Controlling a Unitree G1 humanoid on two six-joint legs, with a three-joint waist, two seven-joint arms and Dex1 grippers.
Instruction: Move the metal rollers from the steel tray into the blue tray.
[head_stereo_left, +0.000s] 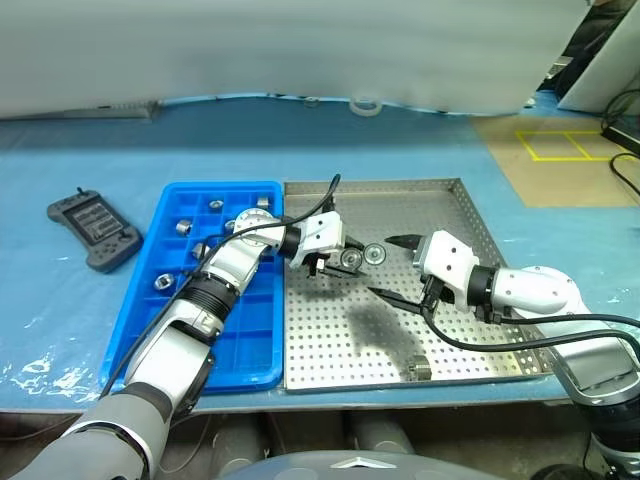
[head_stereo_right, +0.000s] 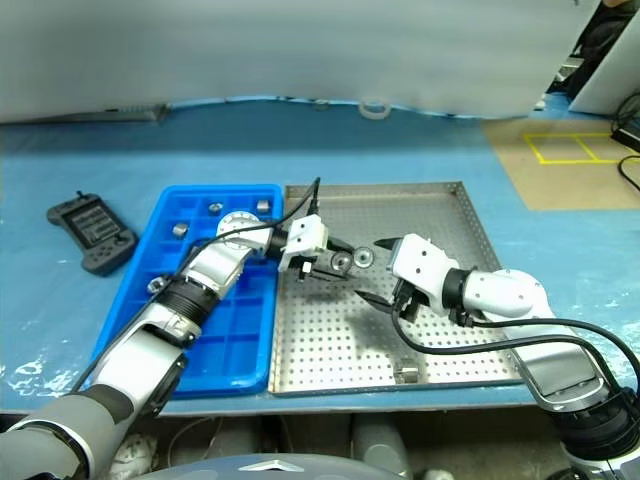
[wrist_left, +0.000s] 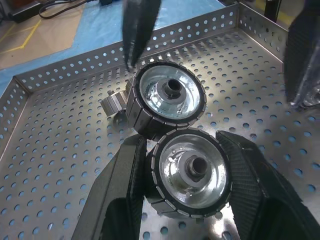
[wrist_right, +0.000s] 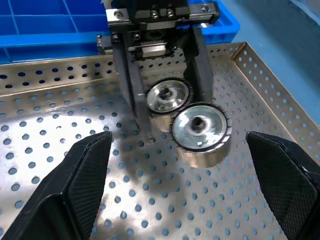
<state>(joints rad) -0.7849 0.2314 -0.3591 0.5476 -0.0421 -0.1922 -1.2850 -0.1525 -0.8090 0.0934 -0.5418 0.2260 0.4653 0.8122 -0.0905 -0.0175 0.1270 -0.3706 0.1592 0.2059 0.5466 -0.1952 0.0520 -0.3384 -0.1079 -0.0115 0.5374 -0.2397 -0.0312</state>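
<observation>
Blue plastic comes first on the left: the blue tray (head_stereo_left: 245, 345) sits on the surface with a few small metal rollers (head_stereo_left: 183, 227) already in its far compartments, a dark controller (head_stereo_left: 93, 230) lying close beside it. Just beside it is the steel tray (head_stereo_left: 450, 190), where the work is. The left gripper (wrist_left: 192, 172) reaches across from the blue tray's side, its jaws pinching a ribbed roller (wrist_left: 189, 172) by its sides. A second roller (wrist_left: 167, 96) touches the held one, with a smaller piece (wrist_left: 112, 104) behind it. Next along, the right gripper (wrist_right: 180, 150) faces the pair with its jaws spread wide, nothing between them; another roller (head_stereo_left: 419, 369) lies near the steel tray's near rim.

As I judge it, the held roller should lift straight up before swinging toward the blue tray, so the touching neighbour is not dragged. The right jaws could then straddle that neighbour squarely, clear of the left fingers.
</observation>
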